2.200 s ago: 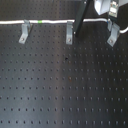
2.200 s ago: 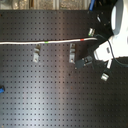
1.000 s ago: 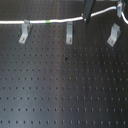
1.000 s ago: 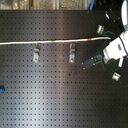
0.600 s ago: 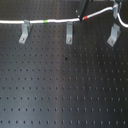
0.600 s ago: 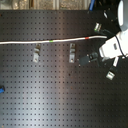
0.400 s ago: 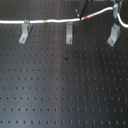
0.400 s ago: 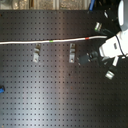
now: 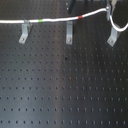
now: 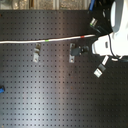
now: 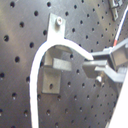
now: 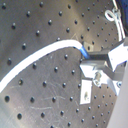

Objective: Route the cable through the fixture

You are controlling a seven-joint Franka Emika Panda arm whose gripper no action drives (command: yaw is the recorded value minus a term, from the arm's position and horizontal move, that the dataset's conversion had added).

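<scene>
- Long thin white cable (image 9: 50,20) with green, red and blue bands: you see it stretched above three grey metal clips (image 9: 70,33) on the black perforated tabletop (image 9: 60,85).
- Pincer (image 12: 86,64): clamped partway along the cable.

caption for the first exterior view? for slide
White cable stretched above three metal clips on the black perforated board, not yet seated in any.

No readable text, labels, brands, numbers or signs in any view. Perforated worktop (image 9: 64,95) bare of markings; cable (image 9: 50,20) shows only green, red and blue bands, no lettering.
</scene>
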